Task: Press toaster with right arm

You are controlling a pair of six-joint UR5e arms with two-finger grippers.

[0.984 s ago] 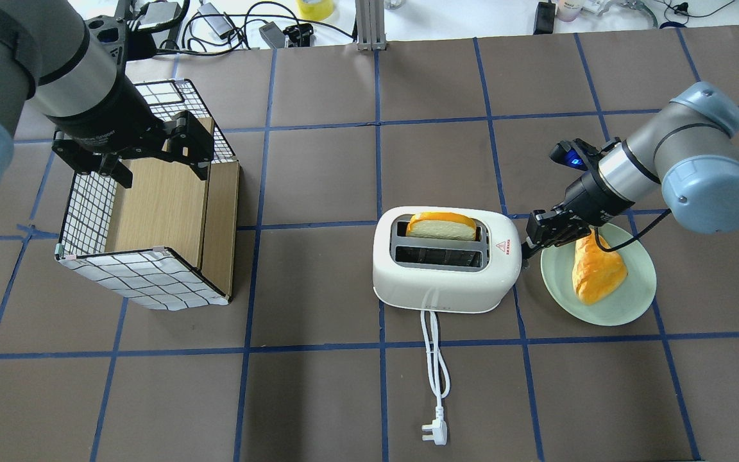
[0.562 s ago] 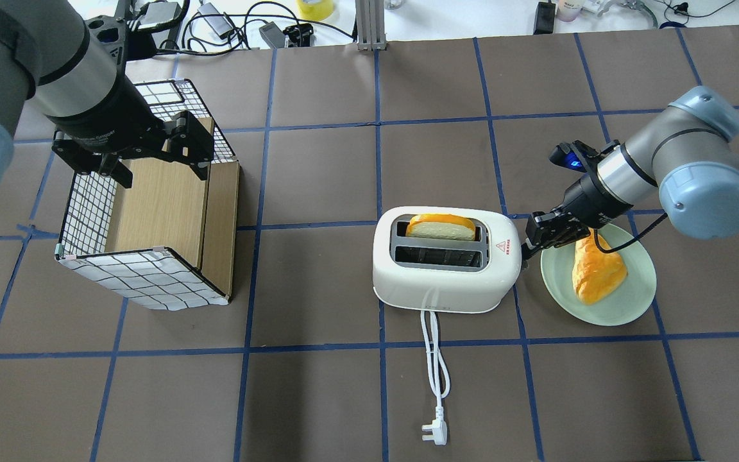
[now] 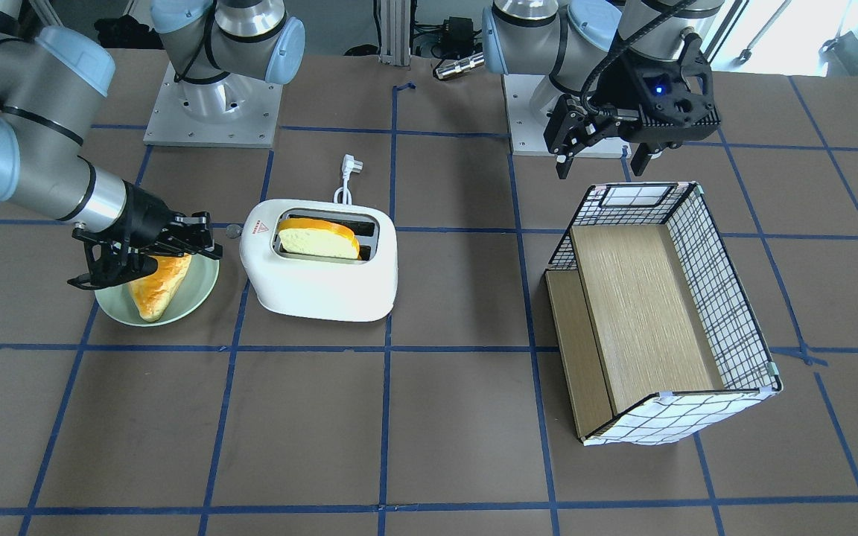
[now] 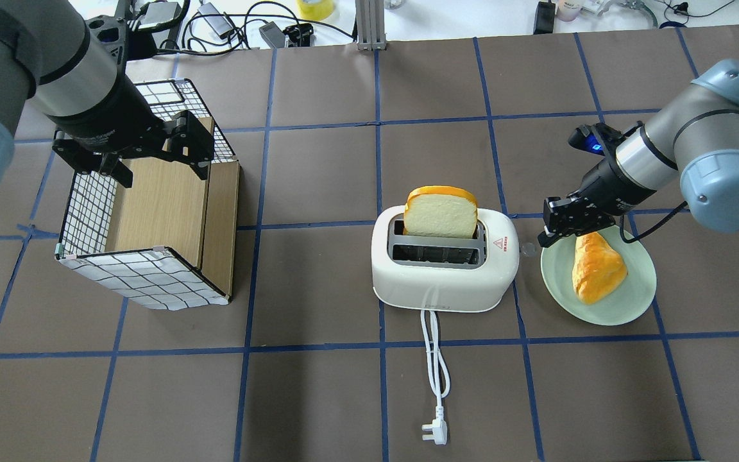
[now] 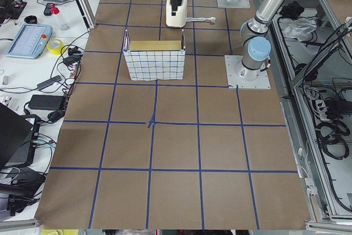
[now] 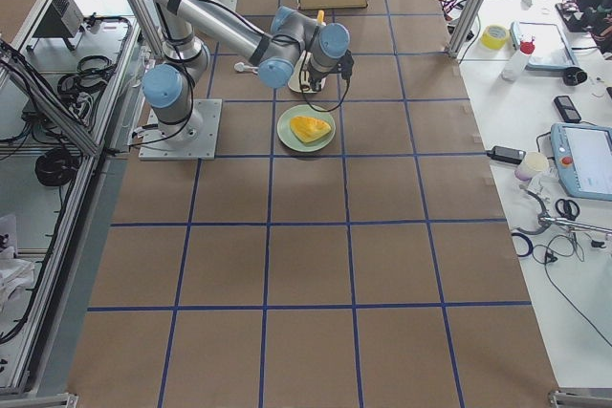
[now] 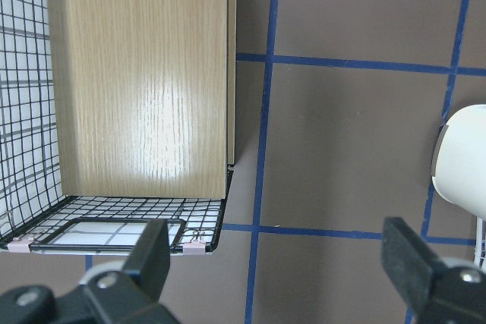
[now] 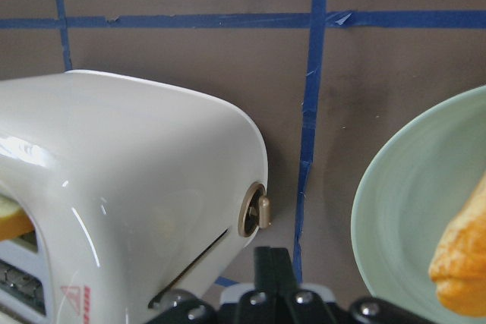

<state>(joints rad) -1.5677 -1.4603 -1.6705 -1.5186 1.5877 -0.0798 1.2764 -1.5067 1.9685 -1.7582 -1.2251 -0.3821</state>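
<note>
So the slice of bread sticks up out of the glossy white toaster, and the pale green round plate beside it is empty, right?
Not empty: the pale green round plate holds an orange-crusted bread wedge, as the overhead view shows. The rest is right.

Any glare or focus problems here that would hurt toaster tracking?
Right wrist view: bright specular streaks on the glossy toaster, though its knob stays sharp. Left wrist view: a washed-out sheen on the box's wooden panel, and the left fingers are out of focus. Overhead view: even light, soft shadows. Side views: the toaster is too small for detail.
</note>
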